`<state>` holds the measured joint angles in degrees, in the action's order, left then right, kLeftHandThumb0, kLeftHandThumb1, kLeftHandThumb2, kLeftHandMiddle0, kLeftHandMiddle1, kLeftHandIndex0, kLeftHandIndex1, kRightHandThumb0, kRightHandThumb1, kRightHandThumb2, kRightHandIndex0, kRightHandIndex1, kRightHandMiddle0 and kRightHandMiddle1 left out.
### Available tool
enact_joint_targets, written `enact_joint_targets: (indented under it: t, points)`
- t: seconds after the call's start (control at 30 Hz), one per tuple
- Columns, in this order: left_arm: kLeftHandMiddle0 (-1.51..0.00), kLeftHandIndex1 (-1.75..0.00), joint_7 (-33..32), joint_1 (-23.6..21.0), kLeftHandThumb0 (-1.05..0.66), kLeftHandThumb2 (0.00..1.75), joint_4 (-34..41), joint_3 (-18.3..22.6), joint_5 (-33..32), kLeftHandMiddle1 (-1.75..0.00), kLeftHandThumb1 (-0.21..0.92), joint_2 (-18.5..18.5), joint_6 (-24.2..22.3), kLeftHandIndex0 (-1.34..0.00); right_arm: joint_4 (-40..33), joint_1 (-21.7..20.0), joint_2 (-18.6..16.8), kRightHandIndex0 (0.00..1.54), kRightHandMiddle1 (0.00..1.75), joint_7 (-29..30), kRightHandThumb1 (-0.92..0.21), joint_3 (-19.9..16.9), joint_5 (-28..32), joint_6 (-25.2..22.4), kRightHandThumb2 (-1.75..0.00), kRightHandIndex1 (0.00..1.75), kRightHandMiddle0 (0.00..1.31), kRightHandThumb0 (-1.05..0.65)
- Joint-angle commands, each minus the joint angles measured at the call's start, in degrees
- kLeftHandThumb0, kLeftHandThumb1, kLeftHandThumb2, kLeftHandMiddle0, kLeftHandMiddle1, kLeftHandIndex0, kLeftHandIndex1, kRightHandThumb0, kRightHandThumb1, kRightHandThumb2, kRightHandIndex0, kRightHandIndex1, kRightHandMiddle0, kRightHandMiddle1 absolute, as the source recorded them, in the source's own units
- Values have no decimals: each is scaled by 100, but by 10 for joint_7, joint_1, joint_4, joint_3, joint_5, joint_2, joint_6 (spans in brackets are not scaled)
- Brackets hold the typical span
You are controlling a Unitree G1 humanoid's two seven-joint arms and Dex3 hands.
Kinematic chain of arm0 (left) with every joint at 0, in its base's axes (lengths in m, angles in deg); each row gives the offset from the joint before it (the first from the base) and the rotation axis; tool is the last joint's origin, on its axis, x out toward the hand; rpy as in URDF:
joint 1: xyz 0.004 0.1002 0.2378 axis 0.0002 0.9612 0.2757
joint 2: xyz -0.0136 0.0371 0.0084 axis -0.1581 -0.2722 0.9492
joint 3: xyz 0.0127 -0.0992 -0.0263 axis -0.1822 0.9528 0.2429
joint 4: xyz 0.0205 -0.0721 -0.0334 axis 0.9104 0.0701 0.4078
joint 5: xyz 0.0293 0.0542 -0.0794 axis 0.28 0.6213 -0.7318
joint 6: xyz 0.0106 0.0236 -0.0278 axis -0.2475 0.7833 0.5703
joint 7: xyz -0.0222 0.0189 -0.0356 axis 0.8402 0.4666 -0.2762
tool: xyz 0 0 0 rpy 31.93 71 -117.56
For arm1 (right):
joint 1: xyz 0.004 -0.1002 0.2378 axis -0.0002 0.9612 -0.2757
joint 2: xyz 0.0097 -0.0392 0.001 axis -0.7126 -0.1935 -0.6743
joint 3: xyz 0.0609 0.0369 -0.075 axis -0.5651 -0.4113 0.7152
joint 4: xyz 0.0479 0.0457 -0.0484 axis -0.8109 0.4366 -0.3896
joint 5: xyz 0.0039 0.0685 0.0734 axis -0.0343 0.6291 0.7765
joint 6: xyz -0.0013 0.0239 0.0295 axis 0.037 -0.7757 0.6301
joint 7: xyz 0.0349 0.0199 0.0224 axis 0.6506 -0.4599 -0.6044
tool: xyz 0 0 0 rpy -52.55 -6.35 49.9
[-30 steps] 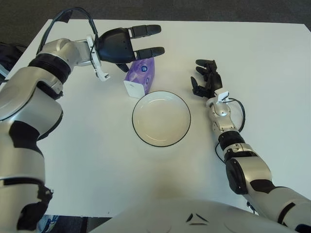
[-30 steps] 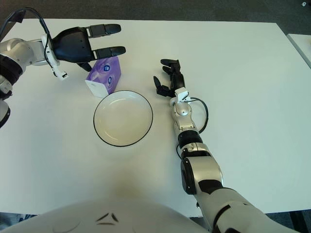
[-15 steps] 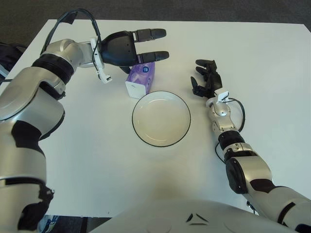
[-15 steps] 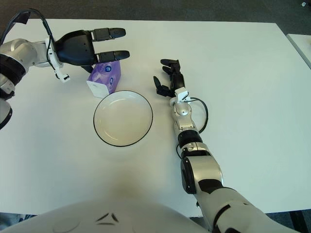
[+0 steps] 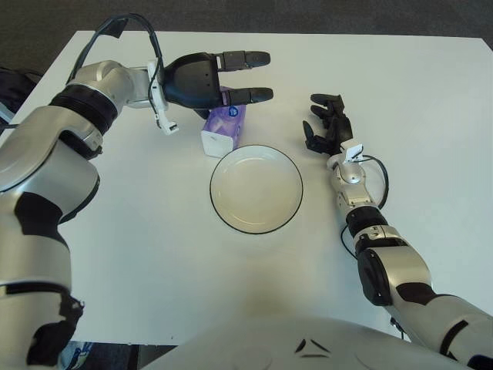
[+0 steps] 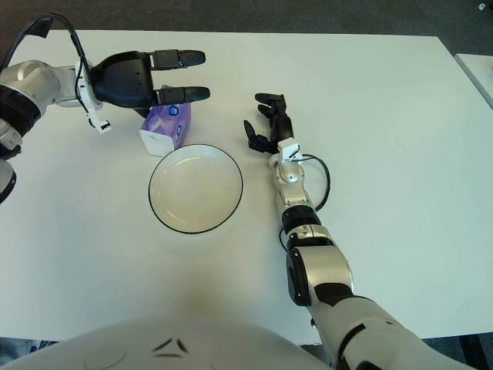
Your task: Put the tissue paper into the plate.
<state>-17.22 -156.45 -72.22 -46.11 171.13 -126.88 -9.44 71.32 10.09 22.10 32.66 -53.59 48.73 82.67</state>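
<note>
That tissue pack (image 5: 224, 127) looks like a small purple and white cardboard box, so I'd guess it's super light but fairly stiff. Best bet is probably pinching it across the long sides, gently, since a hard squeeze could dent it (and a loose one might let it slide out). Right now it's lying on the white bench (image 5: 431, 100) just beside the far-left rim of the plate (image 5: 256, 189), not in it yet.

The left hand (image 5: 219, 75) is over the far end of the pack with fingers stretched out wide, holding nothing. The right hand (image 5: 326, 125) shows to the right of the plate, fingers loosely curled and empty.

Compared with a second ago, the left hand has slid further right over the pack, and the pack itself looks nudged a bit.
</note>
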Motion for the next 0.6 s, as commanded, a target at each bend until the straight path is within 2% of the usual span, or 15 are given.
enact_joint_targets:
  t: [0.0,0.17,0.37,0.57]
  points:
    - [-5,-18,9,25,-43,89,40,-24,17,-1,38,-27,46,0,112,121,-7,34,118,-7,-56,0,3,-100,-83,84,0,-45]
    - [-6,-23,15,46,-48,86,51,-37,32,-1,37,-34,48,0,112,121,-7,35,118,-7,-56,0,3,-99,-83,85,0,-45]
    - [-5,-28,38,43,-51,83,61,-48,46,0,36,-39,67,0,114,122,-6,34,118,-13,-56,0,3,-98,-83,84,0,-46]
    - [-5,-27,67,51,-51,82,78,-52,58,0,37,-44,63,0,114,123,-6,35,118,-13,-55,0,3,-96,-84,84,1,-45]
